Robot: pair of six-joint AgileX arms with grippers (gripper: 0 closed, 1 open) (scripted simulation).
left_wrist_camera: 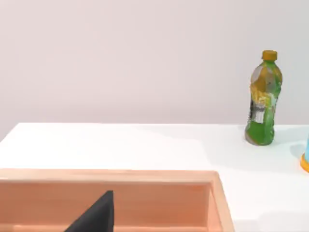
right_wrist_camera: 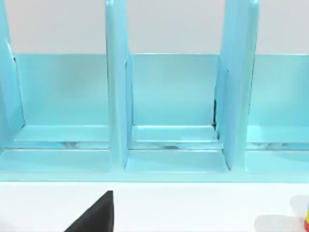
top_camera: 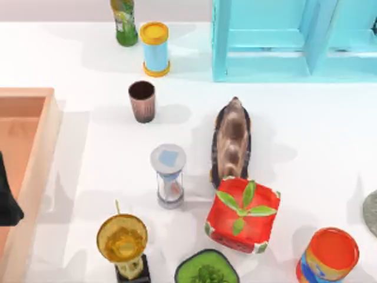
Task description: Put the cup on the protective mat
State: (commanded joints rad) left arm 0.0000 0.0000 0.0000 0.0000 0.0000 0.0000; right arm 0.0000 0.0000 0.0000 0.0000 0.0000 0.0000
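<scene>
The left gripper (top_camera: 7,203) hangs at the table's left edge, over the wooden tray (top_camera: 36,165), well left of the cup; whether its fingers are spread or closed I cannot tell, since just a dark wedge of it shows. In the right wrist view a dark wedge of the right gripper (right_wrist_camera: 94,215) sits low before the turquoise shelf (right_wrist_camera: 169,96), and its grip cannot be made out either.

The cup (top_camera: 142,101) stands upright and untouched on the white table (top_camera: 306,135), nothing gripping it. Just behind the cup is the light-blue cylinder (top_camera: 155,48) with yellow ends, and the green bottle (top_camera: 124,22) stands left of that. In front of the cup stands the hourglass (top_camera: 169,175); to the cup's right and a little nearer lies a brown hedgehog-like figure (top_camera: 231,138).

The protective mat (top_camera: 371,212) peeks in at the table's right edge, far from the cup, with the red planter box (top_camera: 242,215) and the orange can (top_camera: 328,256) between and nearer the front.
</scene>
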